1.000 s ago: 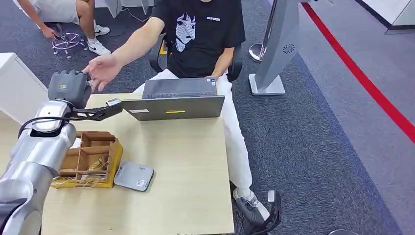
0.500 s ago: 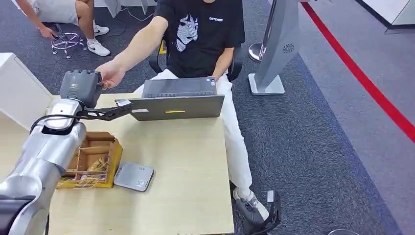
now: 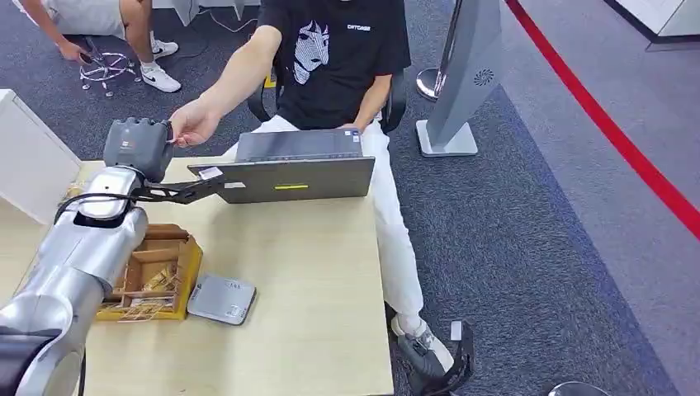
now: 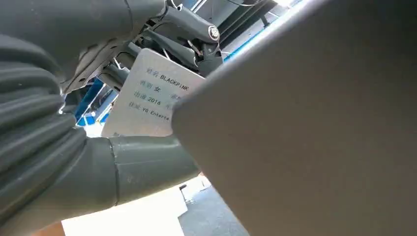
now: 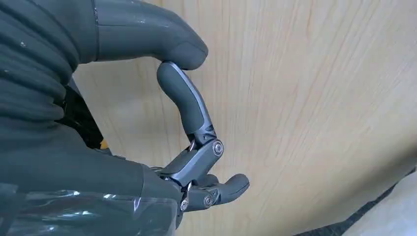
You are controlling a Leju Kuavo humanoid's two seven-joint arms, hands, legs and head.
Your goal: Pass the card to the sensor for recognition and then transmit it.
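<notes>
Card held out at the laptop, person's hand at my left fingers.

From the head view I see my left hand [image 3: 186, 191] stretched forward over the table [image 3: 314, 289], pinching the white card [image 3: 210, 173] right at the left end of the grey laptop [image 3: 289, 177]; the left wrist view shows the card [image 4: 147, 98] clamped between thumb and dark fingers [image 4: 192, 44], printed face up, its edge tucked behind the laptop [image 4: 314, 123]. A seated person's hand [image 3: 191, 124] reaches to the fingers of my left hand. My right hand [image 5: 192, 147] hangs close over pale wood, fingers curled in toward the thumb with nothing in them. A flat grey sensor [image 3: 221, 299] lies on the table just beside a yellow-edged cardboard box [image 3: 161, 276], well apart from the card.
</notes>
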